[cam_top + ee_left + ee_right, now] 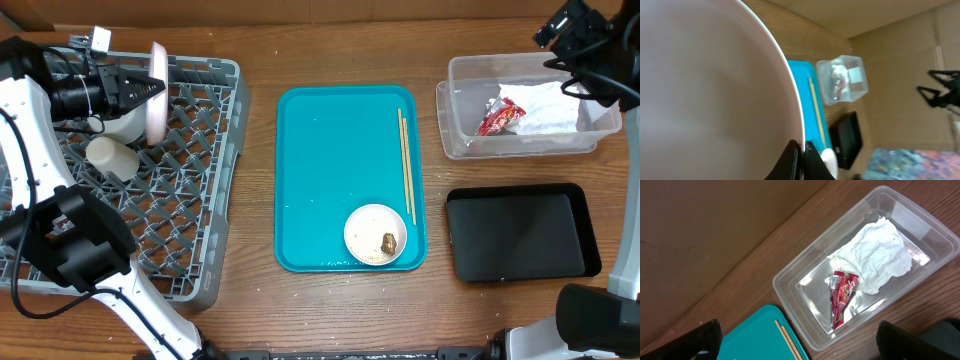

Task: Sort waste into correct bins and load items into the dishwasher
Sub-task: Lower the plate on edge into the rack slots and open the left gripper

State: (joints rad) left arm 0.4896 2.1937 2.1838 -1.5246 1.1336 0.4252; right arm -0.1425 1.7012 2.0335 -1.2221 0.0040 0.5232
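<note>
My left gripper [150,88] is shut on the rim of the large white plate [158,92] and holds it on edge over the grey dish rack [205,150]. In the left wrist view the plate [710,90] fills the left half of the frame, with the fingers [801,159] pinching its edge. A white cup [110,155] and a white bowl [127,126] sit in the rack. My right gripper [567,30] is open and empty above the clear tub [460,140], which holds the red wrapper [841,297] and the napkin [875,257]. A small bowl [375,235] with a brown lump [388,243] and rice, and the chopsticks [405,165], lie on the teal tray.
The teal tray [330,180] lies at the table's middle. The black tray [520,232] sits in front of the clear tub at the right. Cardboard walls stand behind the table.
</note>
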